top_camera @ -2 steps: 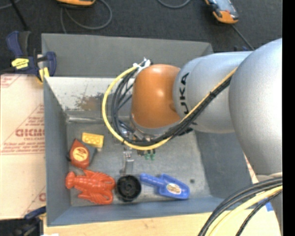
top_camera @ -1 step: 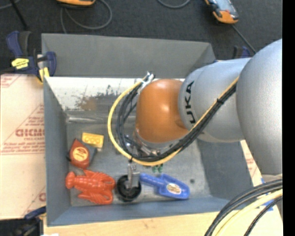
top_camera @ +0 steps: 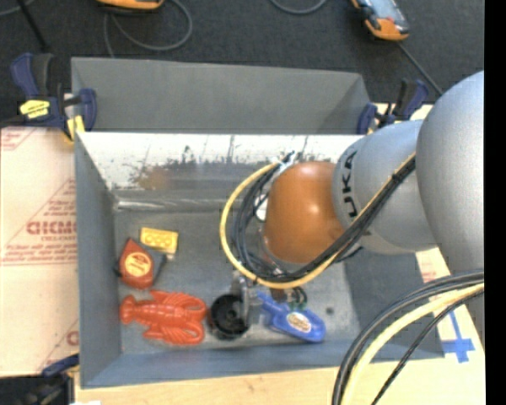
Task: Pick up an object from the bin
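Five loose things lie in the bin (top_camera: 194,154). At left sits an orange tape measure (top_camera: 137,265), a yellow brick (top_camera: 159,240) behind it, a red lobster (top_camera: 164,316) in front. Next comes a black round piece (top_camera: 228,316), then the gripper (top_camera: 251,300), low between it and a blue tool (top_camera: 293,321), close to both; how wide it stands I cannot tell.

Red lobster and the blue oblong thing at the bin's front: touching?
Apart. The camera view shows the red lobster left of a black round piece and the blue oblong thing right of it, so that piece separates them.
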